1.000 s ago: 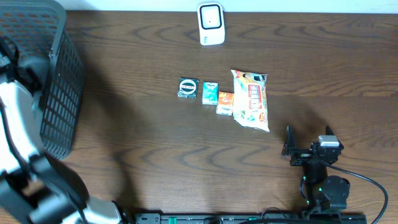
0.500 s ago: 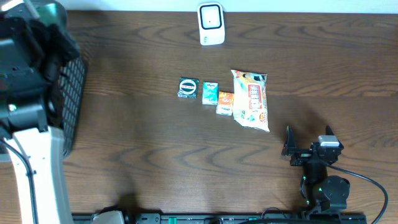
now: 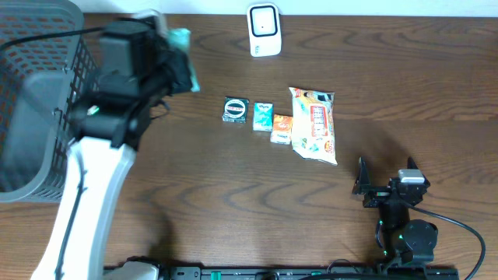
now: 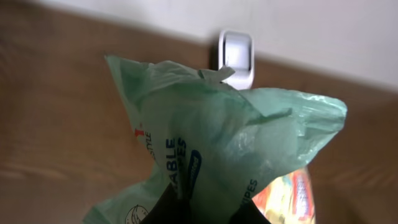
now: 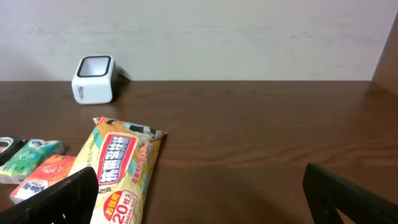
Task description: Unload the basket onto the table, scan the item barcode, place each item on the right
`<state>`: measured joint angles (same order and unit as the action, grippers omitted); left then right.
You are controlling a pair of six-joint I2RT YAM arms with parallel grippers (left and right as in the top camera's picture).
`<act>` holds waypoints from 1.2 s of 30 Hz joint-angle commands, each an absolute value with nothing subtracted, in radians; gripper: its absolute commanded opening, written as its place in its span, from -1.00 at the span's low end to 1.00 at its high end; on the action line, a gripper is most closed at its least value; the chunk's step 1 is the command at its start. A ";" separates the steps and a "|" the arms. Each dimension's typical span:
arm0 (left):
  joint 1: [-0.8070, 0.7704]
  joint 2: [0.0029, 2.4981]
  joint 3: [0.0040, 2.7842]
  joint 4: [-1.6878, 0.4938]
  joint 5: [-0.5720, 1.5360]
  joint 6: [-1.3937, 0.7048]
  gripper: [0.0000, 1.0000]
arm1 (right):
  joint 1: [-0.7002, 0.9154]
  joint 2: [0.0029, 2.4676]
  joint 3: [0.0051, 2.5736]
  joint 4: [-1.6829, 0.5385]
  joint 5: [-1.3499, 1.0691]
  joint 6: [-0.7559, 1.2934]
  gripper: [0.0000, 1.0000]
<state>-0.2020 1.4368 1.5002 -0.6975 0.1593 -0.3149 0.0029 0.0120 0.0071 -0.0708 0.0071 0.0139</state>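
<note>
Wood table (image 3: 233, 202) carries a grey basket (image 3: 31, 93) at its left end. The left arm (image 3: 93, 179) reaches up past it, and the left gripper (image 4: 210, 208) is clamped on the lower end of a green packet (image 4: 217, 149), held in the air clear of the basket. The packet's long axis runs up from the fingers towards the white scanner (image 3: 264, 29), which stands to its right and near. This arm is much the nearer. The right gripper (image 3: 385, 185) rests well apart with its jaws wide and empty. Half a second ago the left arm was over the basket; it has since swung right. The orange pack (image 3: 313, 124) has not moved.
</note>
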 commanded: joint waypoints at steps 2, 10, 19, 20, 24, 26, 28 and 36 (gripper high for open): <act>-0.229 1.581 1.507 -0.700 0.164 -0.321 -0.85 | -0.005 0.007 0.006 -0.075 0.006 0.018 0.98; -0.231 1.846 1.507 -0.696 0.165 -0.321 -0.58 | -0.005 0.007 0.006 -0.075 0.006 0.018 0.99; -0.229 1.911 1.508 -0.699 0.165 -0.319 0.50 | -0.005 0.007 0.006 -0.075 0.006 0.018 0.99; -0.226 1.904 1.511 -0.699 0.165 -0.319 0.53 | -0.005 0.007 0.006 -0.075 0.006 0.018 0.99; -0.199 1.836 1.525 -0.703 0.164 -0.319 0.56 | -0.005 0.007 0.006 -0.075 0.006 0.018 0.99; -0.183 1.795 1.525 -0.708 0.164 -0.319 0.58 | -0.005 0.007 0.006 -0.075 0.006 0.018 0.99; -0.158 1.740 1.525 -0.732 0.164 -0.319 0.59 | -0.005 0.007 0.006 -0.075 0.006 0.018 0.99; -0.001 1.485 1.525 -0.894 0.164 -0.319 0.61 | -0.005 0.007 0.006 -0.075 0.006 0.018 0.99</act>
